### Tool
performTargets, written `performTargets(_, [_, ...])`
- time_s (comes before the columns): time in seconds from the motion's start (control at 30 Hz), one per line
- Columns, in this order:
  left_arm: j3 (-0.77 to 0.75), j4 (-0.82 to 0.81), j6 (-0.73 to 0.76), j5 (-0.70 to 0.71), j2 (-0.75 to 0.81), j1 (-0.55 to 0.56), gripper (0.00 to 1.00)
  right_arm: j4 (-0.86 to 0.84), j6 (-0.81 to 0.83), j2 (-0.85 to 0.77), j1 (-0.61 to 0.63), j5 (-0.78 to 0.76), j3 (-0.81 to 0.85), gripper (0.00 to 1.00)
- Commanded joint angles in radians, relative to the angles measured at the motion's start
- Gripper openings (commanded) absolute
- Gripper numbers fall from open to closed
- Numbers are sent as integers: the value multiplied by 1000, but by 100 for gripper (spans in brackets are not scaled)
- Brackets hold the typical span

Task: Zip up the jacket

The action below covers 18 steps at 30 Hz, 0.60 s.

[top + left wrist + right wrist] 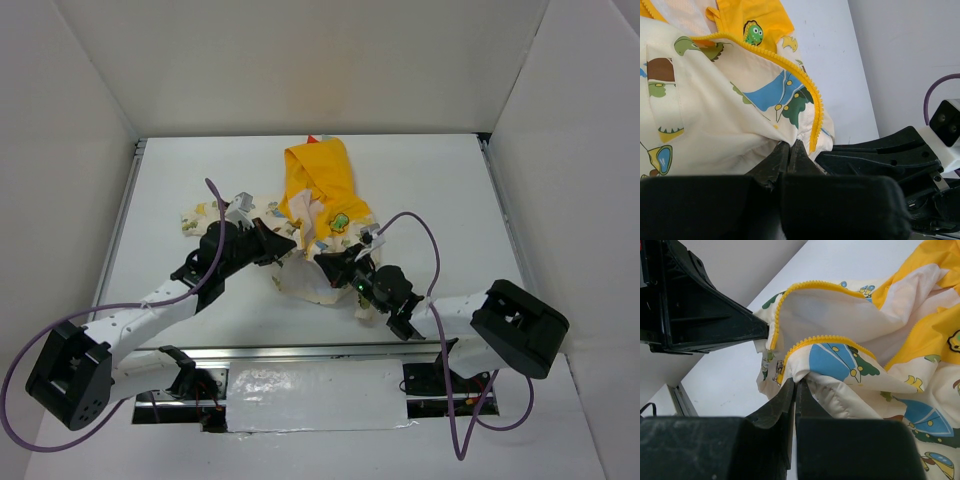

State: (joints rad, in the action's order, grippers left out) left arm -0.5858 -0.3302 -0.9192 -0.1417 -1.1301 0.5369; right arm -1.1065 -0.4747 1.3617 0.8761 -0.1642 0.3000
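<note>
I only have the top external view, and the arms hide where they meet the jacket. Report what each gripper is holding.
Observer: In the left wrist view, the left gripper is shut on the jacket's cream fabric, right beside the lower end of one yellow zipper edge.
Operator: Now the right one.
Observer: In the right wrist view, the right gripper is shut on fabric just under the other zipper edge.
Operator: Give me the zipper's state.
Observer: It is unzipped. The two rows of teeth stand apart, and a small metal piece, probably the slider, sits at the bottom of the row above the right gripper.
</note>
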Motion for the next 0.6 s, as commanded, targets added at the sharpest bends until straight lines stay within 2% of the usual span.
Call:
performTargets(0.0, [-48, -40, 6, 7, -8, -2, 0, -59, 5, -26, -6, -6, -15, 0])
performTargets(0.57, [-20, -50, 8, -6, -14, -2, 0, -33, 24, -49, -6, -4, 8, 0])
